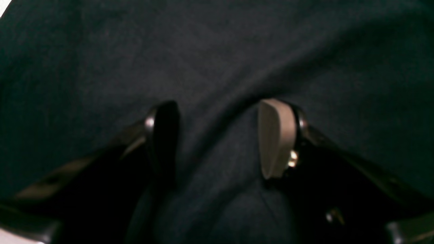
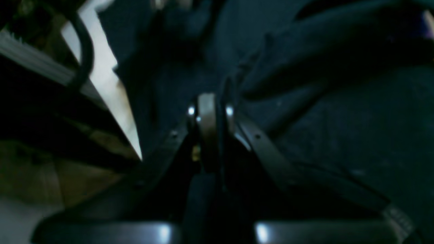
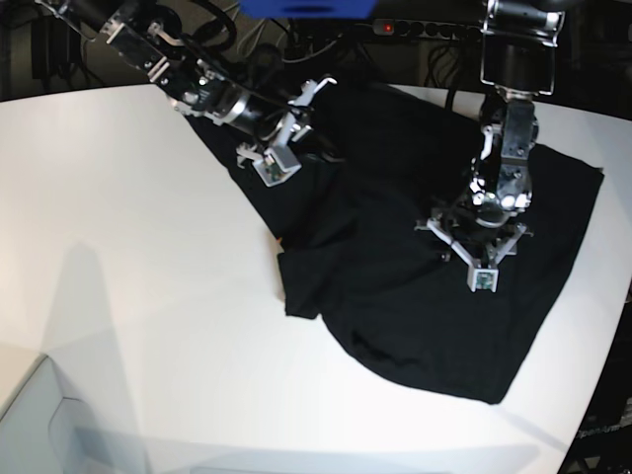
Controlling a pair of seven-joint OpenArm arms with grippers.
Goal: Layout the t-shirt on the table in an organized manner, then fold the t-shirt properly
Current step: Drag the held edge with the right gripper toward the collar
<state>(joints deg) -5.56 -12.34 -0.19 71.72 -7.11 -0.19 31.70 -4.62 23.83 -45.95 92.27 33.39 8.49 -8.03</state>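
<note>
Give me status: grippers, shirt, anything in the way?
Left gripper open, down on the t-shirt. Right gripper shut on cloth at its far edge. Shirt rumpled, not flat, on the table. Nothing blocking.

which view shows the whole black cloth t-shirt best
The base view: the black cloth t-shirt lies rumpled on the white table, outline visible. The left wrist view shows only fabric between the open left gripper; the right wrist view shows dark folds at the shut right gripper.
</note>
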